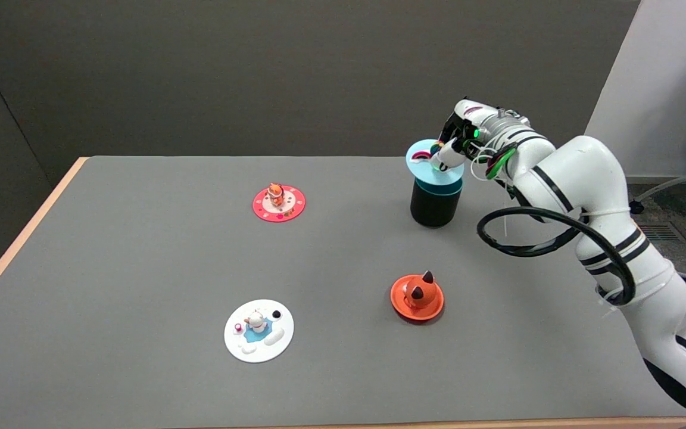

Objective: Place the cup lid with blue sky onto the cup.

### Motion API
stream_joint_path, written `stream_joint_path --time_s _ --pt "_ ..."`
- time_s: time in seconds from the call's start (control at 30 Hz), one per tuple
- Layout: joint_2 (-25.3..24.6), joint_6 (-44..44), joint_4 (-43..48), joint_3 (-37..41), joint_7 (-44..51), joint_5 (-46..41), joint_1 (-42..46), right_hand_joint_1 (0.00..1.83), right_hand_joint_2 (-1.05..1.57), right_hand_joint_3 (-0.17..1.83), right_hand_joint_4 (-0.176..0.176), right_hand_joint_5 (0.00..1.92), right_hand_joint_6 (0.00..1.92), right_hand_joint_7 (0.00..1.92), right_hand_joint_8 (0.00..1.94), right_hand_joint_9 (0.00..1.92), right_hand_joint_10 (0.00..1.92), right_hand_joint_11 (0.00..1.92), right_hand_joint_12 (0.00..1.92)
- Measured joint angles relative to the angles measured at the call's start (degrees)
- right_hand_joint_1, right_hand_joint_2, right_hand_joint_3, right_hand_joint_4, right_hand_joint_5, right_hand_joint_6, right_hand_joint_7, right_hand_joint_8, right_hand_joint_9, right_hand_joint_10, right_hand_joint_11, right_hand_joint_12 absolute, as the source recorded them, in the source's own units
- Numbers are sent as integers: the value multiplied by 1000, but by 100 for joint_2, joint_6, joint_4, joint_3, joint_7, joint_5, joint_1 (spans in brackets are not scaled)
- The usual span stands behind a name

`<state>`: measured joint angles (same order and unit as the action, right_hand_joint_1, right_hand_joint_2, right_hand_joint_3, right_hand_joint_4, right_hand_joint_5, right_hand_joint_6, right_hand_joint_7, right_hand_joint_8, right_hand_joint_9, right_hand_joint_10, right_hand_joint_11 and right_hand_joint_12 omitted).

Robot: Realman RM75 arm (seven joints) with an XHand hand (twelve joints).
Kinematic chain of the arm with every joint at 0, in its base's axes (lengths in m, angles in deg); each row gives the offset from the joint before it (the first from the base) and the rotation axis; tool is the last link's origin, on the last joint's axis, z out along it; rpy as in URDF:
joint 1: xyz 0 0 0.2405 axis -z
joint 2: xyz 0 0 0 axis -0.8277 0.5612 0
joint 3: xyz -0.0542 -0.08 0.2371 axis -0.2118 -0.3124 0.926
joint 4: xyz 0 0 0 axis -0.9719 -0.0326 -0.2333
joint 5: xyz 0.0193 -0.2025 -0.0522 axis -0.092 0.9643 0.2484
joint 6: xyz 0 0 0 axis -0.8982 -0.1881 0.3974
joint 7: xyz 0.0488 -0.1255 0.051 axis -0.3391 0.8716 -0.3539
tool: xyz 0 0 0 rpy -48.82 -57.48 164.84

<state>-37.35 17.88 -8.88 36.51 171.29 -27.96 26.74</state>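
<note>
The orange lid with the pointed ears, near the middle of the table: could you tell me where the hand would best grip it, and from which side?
Probably by the raised eared figure at the centre of the orange lid, coming straight down from above. The disc lies flat on the table, so its thin rim offers the fingers little, while the figure stands up and is clear all round.

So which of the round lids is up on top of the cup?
The light blue lid with the rainbow. It sits on the black cup with the right hand on it. The pink, orange and white lids lie on the table.
</note>
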Motion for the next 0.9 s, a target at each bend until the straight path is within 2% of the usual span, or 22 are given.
stream_joint_path --time_s 0.9 --pt "-11 103 165 -133 89 -352 -174 1248 1035 153 -96 898 1000 1095 963 728 1222 477 1304"
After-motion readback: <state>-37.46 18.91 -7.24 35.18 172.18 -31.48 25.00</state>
